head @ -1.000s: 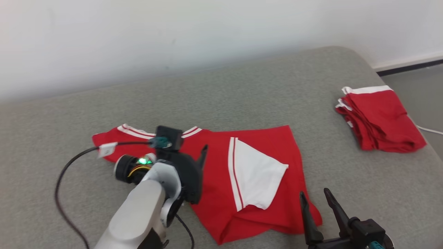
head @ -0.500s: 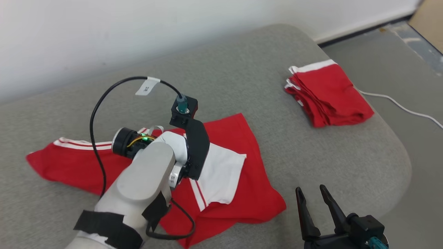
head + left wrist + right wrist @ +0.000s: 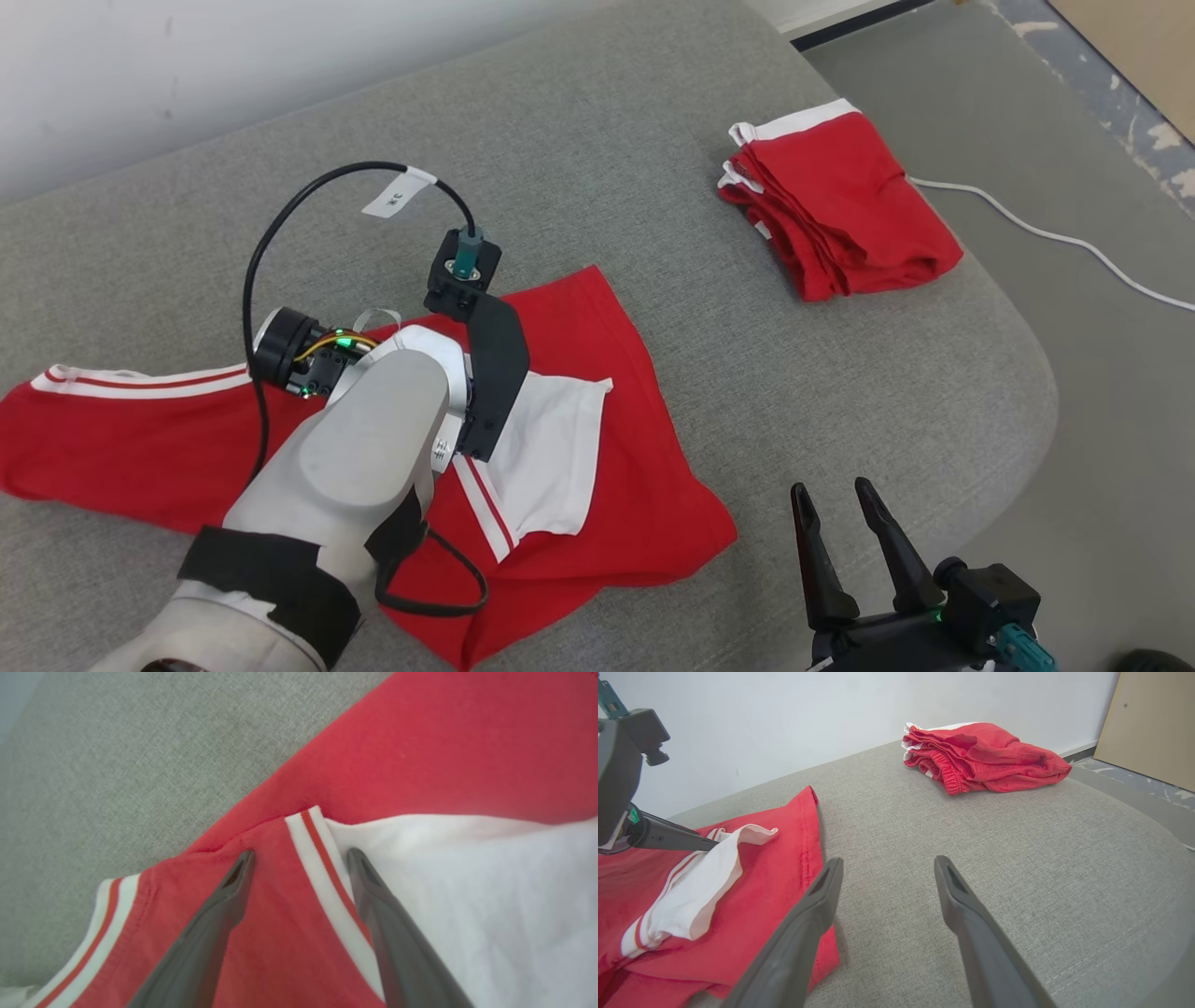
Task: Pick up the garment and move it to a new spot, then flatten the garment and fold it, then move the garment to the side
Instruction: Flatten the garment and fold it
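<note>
The red shirt (image 3: 597, 355) lies spread on the grey cushion (image 3: 653, 140), across its near left part. One end runs towards the left edge of the head view and a corner lies close to the cushion's near edge. It is rumpled rather than flat. A white sleeve (image 3: 546, 448) with red-and-white striped trim is turned over on top of the red body, and a second striped band shows at the far left.

The left arm (image 3: 373, 439) reaches in over the middle of the shirt, a black cable (image 3: 280, 224) with a white label looping above its wrist. In the left wrist view the left tool (image 3: 300, 858) points down at the shirt (image 3: 444, 742) with its fingers spread wide. They straddle the striped trim, one tip over red cloth and the other at the edge of the white sleeve. It grips nothing; whether the tips touch the cloth cannot be told.

The right tool (image 3: 831, 490) hovers at the cushion's near right, beside the shirt's near corner. Its fingers are wide apart and empty over bare grey fabric (image 3: 1017, 858).

Folded red shorts (image 3: 840, 205) with white trim sit near the cushion's far right corner, well apart from the shirt. A white cable (image 3: 1046, 233) trails across the floor (image 3: 1027, 112) beyond that corner.
</note>
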### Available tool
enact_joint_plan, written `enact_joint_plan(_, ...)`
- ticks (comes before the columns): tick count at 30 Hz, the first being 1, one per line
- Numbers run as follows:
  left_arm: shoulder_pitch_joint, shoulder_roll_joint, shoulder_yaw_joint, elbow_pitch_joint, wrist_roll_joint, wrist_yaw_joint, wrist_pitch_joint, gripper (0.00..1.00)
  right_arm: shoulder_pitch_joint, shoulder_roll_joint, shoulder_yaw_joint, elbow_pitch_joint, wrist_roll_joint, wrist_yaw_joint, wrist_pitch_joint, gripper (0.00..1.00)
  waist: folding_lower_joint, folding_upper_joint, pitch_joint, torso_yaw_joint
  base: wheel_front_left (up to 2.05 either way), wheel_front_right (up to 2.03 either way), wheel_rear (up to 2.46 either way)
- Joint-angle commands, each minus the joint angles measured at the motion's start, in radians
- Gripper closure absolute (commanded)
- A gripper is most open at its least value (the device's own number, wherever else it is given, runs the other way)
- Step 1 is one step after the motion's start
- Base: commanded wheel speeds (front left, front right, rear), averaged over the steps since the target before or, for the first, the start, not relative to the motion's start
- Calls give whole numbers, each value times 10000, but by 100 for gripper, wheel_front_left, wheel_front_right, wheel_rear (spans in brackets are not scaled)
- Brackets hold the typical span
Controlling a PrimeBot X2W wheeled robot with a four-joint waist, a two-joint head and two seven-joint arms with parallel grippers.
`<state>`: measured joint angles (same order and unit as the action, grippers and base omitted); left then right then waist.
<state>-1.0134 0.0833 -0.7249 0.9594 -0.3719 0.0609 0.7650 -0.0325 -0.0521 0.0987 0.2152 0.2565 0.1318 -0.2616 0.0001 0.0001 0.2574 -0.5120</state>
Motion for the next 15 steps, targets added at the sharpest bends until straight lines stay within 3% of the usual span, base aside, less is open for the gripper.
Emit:
enact_joint_plan(1, -72, 59, -91, 71, 42, -87, 98, 35, -38, 37, -17, -37, 69, -21, -45, 0, -1, -1, 57, 63, 0, 0, 0)
enact_joint_plan(2, -65, 55, -118, 62, 13, -151, 129, 58, -47, 36, -36, -35, 61, -21, -45, 0, -1, -1, 56, 109, 0, 0, 0)
enact_joint_plan(3, -67, 47, -140, 46, -26, -219, 172, 67, -76, 37, -41, -36, 52, -21, -45, 0, -1, -1, 52, 154, 0, 0, 0)
enact_joint_plan(4, -65, 39, -154, 14, -70, -286, 198, 100, -101, 37, -40, -35, 39, -21, -45, 0, -1, -1, 43, 204, 0, 0, 0)
enact_joint_plan(9, 23, -82, -165, -285, -267, -479, -121, 100, -120, 34, -58, -41, -29, -20, -45, 0, -1, -1, -16, 477, 0, 0, 0)
enact_joint_plan(15, -141, -190, 172, -1063, -440, -166, -1859, 100, -134, 36, -214, -72, -180, -21, -44, 0, -1, -1, -46, 969, 0, 0, 0)
